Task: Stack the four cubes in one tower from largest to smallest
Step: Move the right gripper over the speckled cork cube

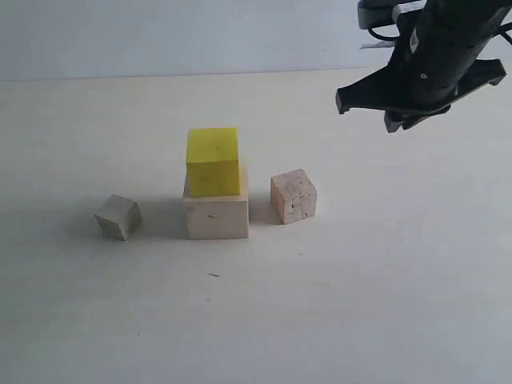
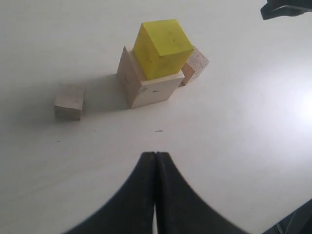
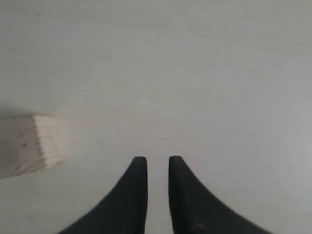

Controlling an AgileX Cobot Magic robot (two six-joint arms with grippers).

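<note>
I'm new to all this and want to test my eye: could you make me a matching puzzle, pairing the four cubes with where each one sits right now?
Cubes:
1. yellow cube
2. pale wood cube
3. speckled tan cube
4. greyish-white cube

Places, as the exterior view shows them:
A. alone, farthest left
B. underneath another cube
C. alone, farthest right
D. on top of another cube

Pairs: 1-D, 2-B, 3-C, 4-A.
</note>
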